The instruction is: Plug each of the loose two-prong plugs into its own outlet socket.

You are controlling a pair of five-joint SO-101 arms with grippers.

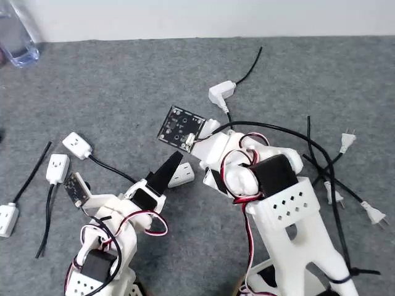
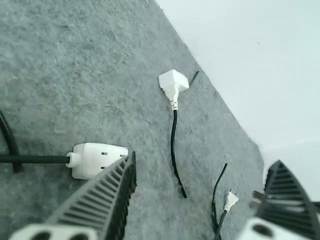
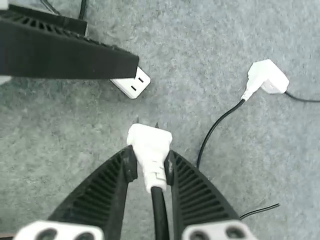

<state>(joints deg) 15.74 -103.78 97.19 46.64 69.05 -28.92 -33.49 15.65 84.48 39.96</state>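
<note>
While the right claw (image 3: 150, 159) is clamped on a white moulded two-prong plug (image 3: 149, 142) over the middle of the grey felt bench (image 1: 123, 74), prongs toward a white plastic outlet socket (image 3: 131, 86), the left claw (image 2: 204, 165) gapes wide, empty. Plug likely light and rigid with a springy black cord (image 3: 159, 215); grip the body sides. Count: three loose plugs (image 1: 347, 140) near the right edge, five sockets in all.

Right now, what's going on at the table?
The right gripper is shut on a white two-prong plug, with the prongs aimed at a loose socket just ahead and not yet in. The left gripper is open, one finger beside that socket. Farther back lies what looks like a plugged pair. Other loose plugs and spare sockets lie off to the sides.
</note>
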